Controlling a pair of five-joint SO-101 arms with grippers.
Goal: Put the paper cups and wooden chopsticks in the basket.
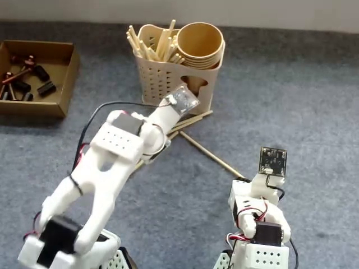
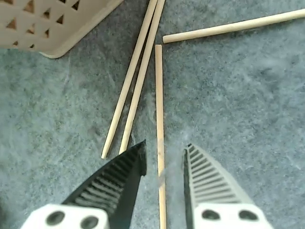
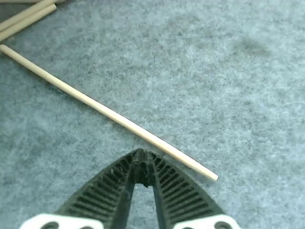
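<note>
1. Fingers point(image 2: 119, 179) of the left gripper point(image 2: 164, 155) are partly open, one on either side of a lone chopstick point(image 2: 158, 105) lying flat on the grey bench point(image 2: 248, 124); nothing is clamped.
2. Fingers point(image 3: 174, 191) of the right gripper point(image 3: 141, 153) are pressed together with nothing between them, their tips just short of a diagonal chopstick point(image 3: 109, 113) whose near end lies close beside them.
3. Just beside the lone chopstick lies a pair of chopsticks point(image 2: 136, 81), close side by side with a narrow gap between them and pointing toward the foot of the basket point(image 2: 52, 24), whose corner is near their far ends.
4. From above, the left arm point(image 1: 112, 162) stretches across the middle of the bench to the basket's foot, while the right arm point(image 1: 258, 218) sits folded at the near edge; bare grey surface lies open to the right of the basket and between the two arms.
5. The basket stands upright near the far edge, holding a nested stack of paper cups point(image 1: 200, 39) on one side and a bundle of chopsticks point(image 1: 147, 47) leaning on end in the other.
6. A cardboard box point(image 1: 67, 78) sits at the far left edge, well apart from the basket, with small dark parts point(image 1: 25, 84) inside.
</note>
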